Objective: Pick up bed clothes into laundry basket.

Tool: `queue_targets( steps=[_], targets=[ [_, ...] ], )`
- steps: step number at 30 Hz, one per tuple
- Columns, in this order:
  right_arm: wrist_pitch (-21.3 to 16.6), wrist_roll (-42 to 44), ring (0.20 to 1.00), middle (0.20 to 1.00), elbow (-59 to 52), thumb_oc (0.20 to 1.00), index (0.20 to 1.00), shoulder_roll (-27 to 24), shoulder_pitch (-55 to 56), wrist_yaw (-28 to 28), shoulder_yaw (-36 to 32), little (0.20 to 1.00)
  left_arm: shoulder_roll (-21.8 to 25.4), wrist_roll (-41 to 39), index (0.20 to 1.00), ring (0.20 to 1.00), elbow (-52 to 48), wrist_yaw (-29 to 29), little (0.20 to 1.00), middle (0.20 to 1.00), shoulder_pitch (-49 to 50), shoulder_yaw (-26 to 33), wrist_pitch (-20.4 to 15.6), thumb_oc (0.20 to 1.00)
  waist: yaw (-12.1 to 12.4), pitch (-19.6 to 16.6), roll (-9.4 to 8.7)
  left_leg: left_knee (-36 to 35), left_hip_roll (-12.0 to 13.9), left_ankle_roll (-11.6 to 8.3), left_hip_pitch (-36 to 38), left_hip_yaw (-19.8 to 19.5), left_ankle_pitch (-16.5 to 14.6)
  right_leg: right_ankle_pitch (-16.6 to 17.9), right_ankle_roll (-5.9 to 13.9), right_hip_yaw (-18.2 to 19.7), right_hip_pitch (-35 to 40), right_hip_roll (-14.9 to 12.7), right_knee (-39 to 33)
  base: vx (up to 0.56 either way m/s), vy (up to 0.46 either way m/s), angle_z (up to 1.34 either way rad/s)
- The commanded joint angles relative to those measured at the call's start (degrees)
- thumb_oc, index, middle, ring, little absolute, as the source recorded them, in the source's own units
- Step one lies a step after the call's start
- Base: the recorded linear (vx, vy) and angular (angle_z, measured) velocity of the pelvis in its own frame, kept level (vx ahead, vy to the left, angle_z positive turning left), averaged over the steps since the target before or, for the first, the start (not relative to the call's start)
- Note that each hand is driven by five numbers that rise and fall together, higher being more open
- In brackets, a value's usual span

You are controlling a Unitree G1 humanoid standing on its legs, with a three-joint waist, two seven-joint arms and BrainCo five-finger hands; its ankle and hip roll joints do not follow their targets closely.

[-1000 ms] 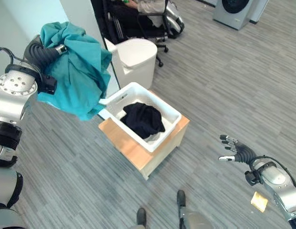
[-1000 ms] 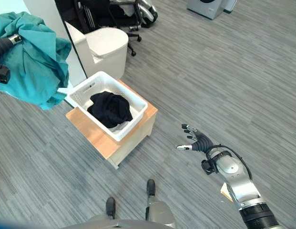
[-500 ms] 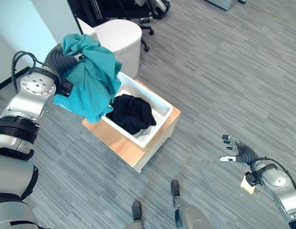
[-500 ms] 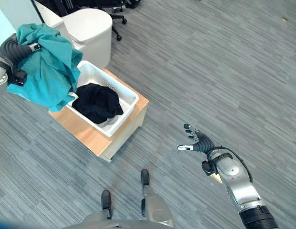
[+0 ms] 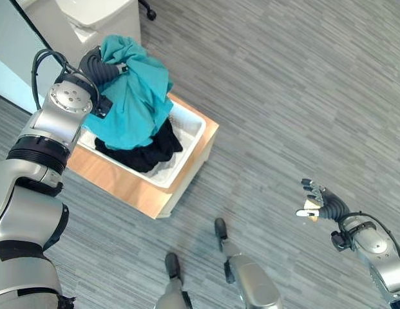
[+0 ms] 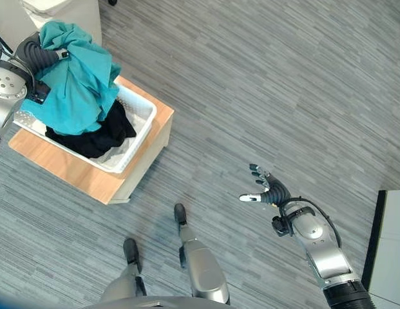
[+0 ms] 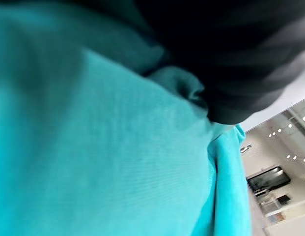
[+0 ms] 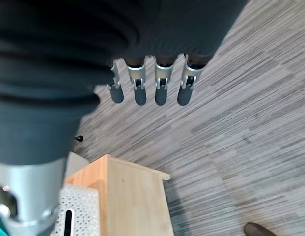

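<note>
Teal cloth (image 5: 132, 103): a bunched garment draped over the left hand, hanging above and into the left part of the laundry basket; its lower folds lie on the black clothes. In the left wrist view the same cloth (image 7: 93, 147) covers nearly everything in front of the hand.
Left hand (image 5: 109, 67): raised over the basket with its dark ribbed cover at the top of the cloth; the fingers are buried in the cloth, so their state cannot be told.
Laundry basket (image 5: 190, 129): white perforated plastic, rectangular, sitting on the wooden stand; its right rim and corner are bare.
Black clothes (image 5: 145, 151): a dark heap inside the basket, under and just right of the teal cloth.
Wooden stand (image 5: 132, 190): a low light-wood box on the floor, carrying the basket; a strip of its top shows along the near edge.
Floor (image 5: 283, 84): grey striped planks around the stand.
Right hand (image 5: 319, 205): well apart from the basket, low at the right, above the floor; fingers straight and spread, holding nothing. The right wrist view shows the fingers (image 8: 140, 88) in a straight row above the floor.
</note>
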Motion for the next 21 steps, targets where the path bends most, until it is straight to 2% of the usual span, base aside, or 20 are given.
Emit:
queue_targets(
  steps=[1,2,3,7,11,16,17,19,20,21],
  targets=[
    [-3.1,-1.1,1.0,1.0,-0.9,1.0,1.0,0.6,-2.4,-1.5,-4.0,1.0,2.2,6.8,0.416,0.416,1.9,1.1,0.416,0.416,-7.1,-0.2,-0.8,0.416,2.5,1.7,1.18,0.2,0.1,1.59,-1.9,-0.9,0.1,-4.7,7.17,-2.1,4.5,-2.7,0.6,0.0,0.0,0.0],
    [-3.0,-1.1,1.0,1.0,-1.0,1.0,1.0,0.6,-2.1,-1.5,-4.2,1.0,2.3,9.5,0.633,0.633,2.6,0.9,0.633,0.633,-7.3,-1.3,-0.4,0.633,2.4,1.9,1.15,0.2,0.2,1.63,-1.9,-0.8,0.1,-4.6,7.23,-2.0,4.4,-2.6,0.6,0.0,0.0,0.0],
    [-3.0,-1.3,1.0,1.0,-1.1,1.0,1.0,0.7,-1.7,-1.7,-4.5,1.0,2.3,11.8,1.0,1.0,3.2,0.9,1.0,1.0,-7.6,-2.3,-0.1,1.0,2.4,2.1,1.06,0.2,0.2,1.68,-2.0,-0.8,0.1,-4.6,7.27,-1.8,4.2,-2.6,0.6,0.0,0.0,0.0],
    [-3.9,-0.6,1.0,1.0,-2.2,1.0,1.0,0.0,0.7,-2.0,-7.3,1.0,1.9,17.9,1.0,1.0,3.6,0.7,1.0,1.0,-6.8,-3.7,-0.1,1.0,2.4,2.7,0.87,0.2,0.1,1.7,-2.0,-0.7,0.0,-4.9,7.29,-1.8,4.1,-2.5,0.6,-0.01,-0.012,-0.07],
    [-4.2,0.9,1.0,1.0,-3.6,1.0,1.0,-0.9,1.1,-1.2,-7.6,1.0,2.4,16.3,1.0,1.0,0.2,0.3,1.0,1.0,-5.9,-3.4,-0.6,1.0,2.9,2.9,1.31,0.2,-0.1,1.66,-2.0,-1.0,0.1,-5.0,7.16,-2.1,4.3,-2.8,0.6,-0.02,-0.01,-0.02],
    [-4.0,0.2,1.0,1.0,-3.9,1.0,1.0,-1.3,1.0,-0.1,-6.5,1.0,5.1,13.0,1.0,1.0,-5.6,0.9,1.0,1.0,-4.0,-1.7,-1.9,1.0,4.0,3.3,2.41,0.2,-0.3,1.61,-1.5,-1.2,-0.3,-5.4,7.16,-2.7,4.9,-3.1,0.6,-0.01,-0.008,0.04],
    [-3.7,-0.5,1.0,1.0,-3.4,1.0,1.0,-0.7,1.2,-0.1,-6.4,1.0,7.3,9.4,1.0,1.0,-9.6,1.8,1.0,1.0,-0.8,1.9,-2.6,1.0,5.0,3.2,3.09,0.2,-0.4,1.57,-1.3,-1.7,-0.3,-5.7,7.02,-3.3,5.4,-3.3,0.6,0.0,-0.041,0.1],
    [-3.6,-0.7,1.0,1.0,-3.2,1.0,1.0,0.2,1.4,-0.2,-6.4,1.0,8.2,6.0,1.0,1.0,-13.5,3.2,1.0,1.0,4.1,7.2,-3.4,1.0,5.8,2.9,3.49,0.2,-0.6,1.55,-0.8,-2.1,-0.3,-5.9,6.86,-3.7,6.0,-3.5,0.6,0.01,-0.038,0.03],
    [-3.6,-1.0,1.0,1.0,-3.1,1.0,1.0,1.1,1.6,-0.6,-6.6,1.0,8.6,3.7,1.0,1.0,-16.6,4.2,1.0,1.0,9.4,12.2,-4.0,1.0,6.6,2.9,3.71,0.2,-0.7,1.57,-0.6,-2.3,-0.4,-6.2,6.71,-3.9,6.4,-3.5,0.6,-0.01,-0.02,0.03],
    [-3.6,-1.0,1.0,1.0,-3.2,1.0,1.0,0.8,1.5,-0.6,-6.5,1.0,8.6,3.8,1.0,1.0,-17.0,4.2,1.0,1.0,10.4,13.1,-3.9,1.0,6.3,2.7,3.84,0.2,-0.8,1.56,-0.8,-2.3,-0.1,-6.0,6.69,-3.9,6.3,-3.6,0.6,0.0,0.0,0.0]
  ],
)
